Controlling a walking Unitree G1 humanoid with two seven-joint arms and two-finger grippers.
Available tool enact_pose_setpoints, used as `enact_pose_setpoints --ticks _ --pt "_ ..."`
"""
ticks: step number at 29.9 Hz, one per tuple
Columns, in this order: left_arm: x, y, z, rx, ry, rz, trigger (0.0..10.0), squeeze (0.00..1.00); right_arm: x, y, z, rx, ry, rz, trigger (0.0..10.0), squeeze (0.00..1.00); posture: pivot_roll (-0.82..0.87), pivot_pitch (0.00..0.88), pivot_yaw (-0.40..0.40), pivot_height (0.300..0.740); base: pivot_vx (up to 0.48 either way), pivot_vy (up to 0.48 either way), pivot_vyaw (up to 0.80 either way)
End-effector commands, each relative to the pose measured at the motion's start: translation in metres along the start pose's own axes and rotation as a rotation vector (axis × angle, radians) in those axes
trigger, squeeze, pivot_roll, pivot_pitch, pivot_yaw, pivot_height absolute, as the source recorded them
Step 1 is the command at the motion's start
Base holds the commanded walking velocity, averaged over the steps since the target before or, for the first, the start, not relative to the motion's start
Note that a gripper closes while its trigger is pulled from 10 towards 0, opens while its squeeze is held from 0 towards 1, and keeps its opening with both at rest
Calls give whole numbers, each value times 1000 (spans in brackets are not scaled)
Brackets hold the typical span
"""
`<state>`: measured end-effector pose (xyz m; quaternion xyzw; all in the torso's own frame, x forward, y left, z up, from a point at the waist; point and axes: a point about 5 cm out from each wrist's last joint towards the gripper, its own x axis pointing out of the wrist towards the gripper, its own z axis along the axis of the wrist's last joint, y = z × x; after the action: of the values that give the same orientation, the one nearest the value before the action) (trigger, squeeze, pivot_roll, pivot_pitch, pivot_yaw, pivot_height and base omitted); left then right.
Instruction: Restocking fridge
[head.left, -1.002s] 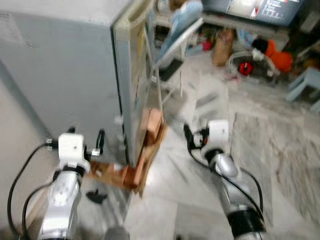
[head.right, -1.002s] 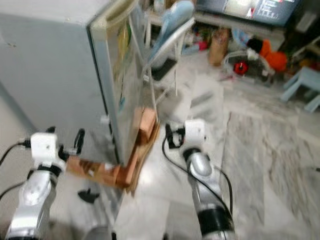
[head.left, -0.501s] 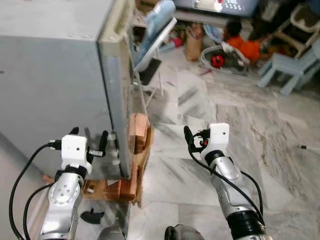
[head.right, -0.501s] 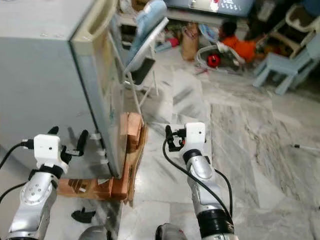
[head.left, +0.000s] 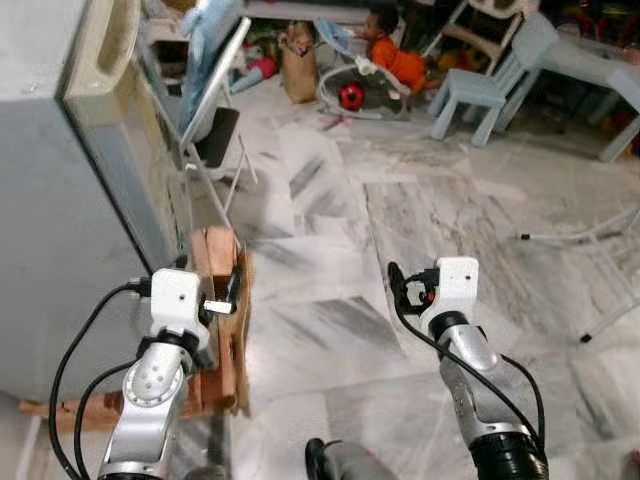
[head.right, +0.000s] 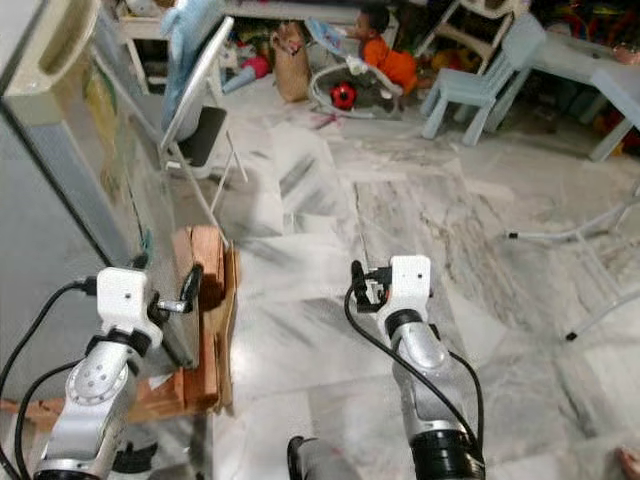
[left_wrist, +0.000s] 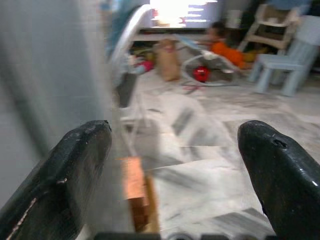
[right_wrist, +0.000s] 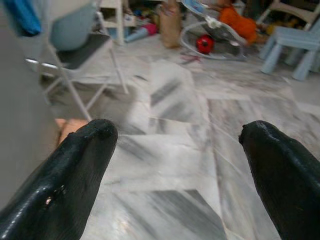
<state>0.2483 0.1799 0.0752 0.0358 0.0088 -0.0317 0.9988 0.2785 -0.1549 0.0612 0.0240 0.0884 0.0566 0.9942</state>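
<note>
The big grey fridge (head.left: 60, 200) fills the left side of the picture, and its door is shut. It stands on a wooden stand (head.left: 215, 300) at the lower left.

The left gripper (head.left: 210, 295) is at the lower left, just in front of the fridge's front corner and the wooden stand. Its two black fingers (left_wrist: 75, 165) are spread wide apart and hold nothing. The right gripper (head.left: 400, 290) is in the lower middle, up over the grey marble floor (head.left: 330, 240). Its fingers (right_wrist: 70, 170) are wide apart too, with nothing between them.

A folding chair (head.left: 215, 110) stands at the upper left, just past the fridge. A small light blue chair (head.left: 480, 90) is at the top, right of the middle. Near it at the top a person in an orange top (head.left: 395, 60) sits by a red ball (head.left: 349, 97).
</note>
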Motion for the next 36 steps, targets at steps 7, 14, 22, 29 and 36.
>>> enact_pose_setpoints --ticks 7,14,22,29,36 --pt "4 11 -5 0 44 75 10000 0 -1 -4 2 -14 4 5 10000 0 46 35 -99 740 0 0 0" --pt "17 4 -1 -3 26 31 10000 0 -1 -4 1 -19 13 16 10000 0 47 35 -110 740 0 0 0" --pt "30 1 3 21 23 -16 10000 0 -2 -11 -4 -43 46 1 10000 0 41 33 -110 740 0 0 0" --pt "54 -9 14 42 -2 -66 10000 0 -16 -26 -24 -91 131 -15 10000 0 52 36 -129 740 0 0 0" --pt "90 -89 71 75 -152 -433 10000 0 -36 -43 -45 -89 206 -48 10000 0 42 41 -110 740 0 0 0"
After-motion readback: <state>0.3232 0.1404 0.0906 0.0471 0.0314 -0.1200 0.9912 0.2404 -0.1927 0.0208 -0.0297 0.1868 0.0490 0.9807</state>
